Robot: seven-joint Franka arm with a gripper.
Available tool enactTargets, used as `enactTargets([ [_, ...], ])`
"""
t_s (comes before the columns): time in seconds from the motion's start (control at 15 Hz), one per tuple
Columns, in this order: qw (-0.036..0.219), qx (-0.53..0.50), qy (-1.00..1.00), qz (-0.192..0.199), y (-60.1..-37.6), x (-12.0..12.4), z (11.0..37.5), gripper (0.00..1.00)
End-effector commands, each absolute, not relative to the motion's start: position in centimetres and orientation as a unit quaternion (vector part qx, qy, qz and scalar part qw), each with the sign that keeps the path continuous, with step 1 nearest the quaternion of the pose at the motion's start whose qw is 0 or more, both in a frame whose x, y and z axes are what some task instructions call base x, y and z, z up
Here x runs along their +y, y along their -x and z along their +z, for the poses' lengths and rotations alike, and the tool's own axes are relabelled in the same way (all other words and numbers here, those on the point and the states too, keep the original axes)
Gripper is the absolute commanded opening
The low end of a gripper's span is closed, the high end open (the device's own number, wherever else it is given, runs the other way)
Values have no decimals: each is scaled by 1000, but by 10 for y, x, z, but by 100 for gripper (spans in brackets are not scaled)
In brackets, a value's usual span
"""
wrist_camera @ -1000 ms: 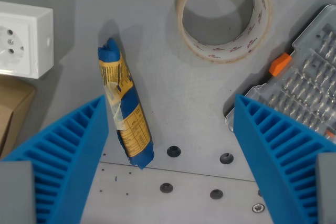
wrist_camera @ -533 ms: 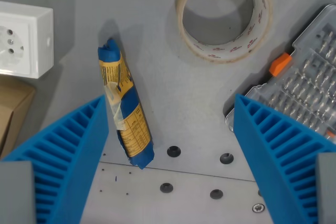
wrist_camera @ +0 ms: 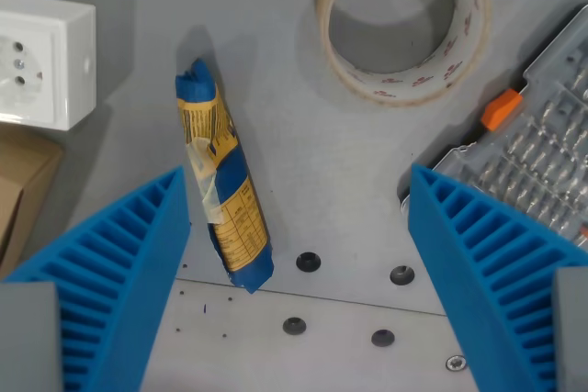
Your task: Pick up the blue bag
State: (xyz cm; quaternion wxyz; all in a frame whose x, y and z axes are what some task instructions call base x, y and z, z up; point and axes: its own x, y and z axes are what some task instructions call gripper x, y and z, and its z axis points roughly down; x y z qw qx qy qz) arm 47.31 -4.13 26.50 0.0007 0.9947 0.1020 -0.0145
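Observation:
The blue bag (wrist_camera: 222,188) is a long, narrow blue and yellow packet lying on the grey table, running from upper left to lower right. My gripper (wrist_camera: 299,192) is open above the table, its ribbed blue fingers (wrist_camera: 119,273) wide apart. The bag lies just inside the finger on the wrist view's left, its lower half close beside that fingertip. Whether they touch I cannot tell. Nothing is held between the fingers.
A roll of clear tape (wrist_camera: 401,25) lies at the top. A transparent bit case (wrist_camera: 528,149) with an orange latch sits at the wrist view's right. A white wall socket (wrist_camera: 41,60) and a cardboard box (wrist_camera: 23,190) are at the left. Screw holes (wrist_camera: 309,262) dot the table.
The whole scene has shifted slightly right and up in the picture, so the camera has moved a little. The bag and the other objects lie as before.

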Motion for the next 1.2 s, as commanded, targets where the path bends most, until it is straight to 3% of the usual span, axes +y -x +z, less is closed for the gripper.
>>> enactTargets([
  [0.07,8,134,-991,21,-466,-39,258,100],
  [1.2,24,201,-979,36,-439,-20,216,100],
])
